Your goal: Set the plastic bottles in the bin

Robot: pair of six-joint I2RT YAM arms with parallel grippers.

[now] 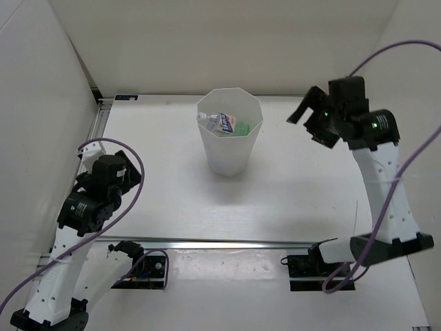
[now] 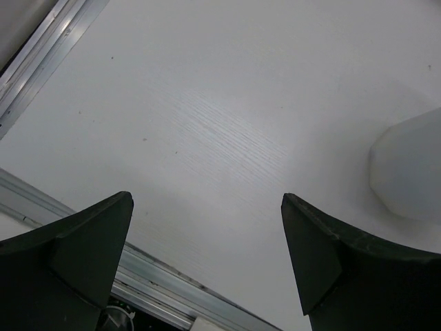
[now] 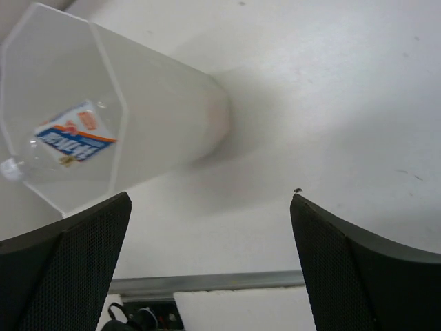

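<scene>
The tall white faceted bin (image 1: 230, 153) stands at the middle back of the table. Inside it I see a clear bottle with a white cap and blue label (image 1: 219, 123) and a green bottle (image 1: 242, 127); other bottles are hidden. In the right wrist view the bin (image 3: 158, 117) lies at the upper left with the blue-labelled bottle (image 3: 72, 138) inside. My right gripper (image 1: 310, 116) is open and empty, raised to the right of the bin. My left gripper (image 1: 114, 169) is open and empty at the left; its wrist view shows the bin's wall (image 2: 410, 172) at the right edge.
White walls close in the table at the back and both sides. An aluminium rail (image 1: 227, 243) runs along the near edge, and another (image 1: 98, 124) along the back left. Purple cables hang off both arms.
</scene>
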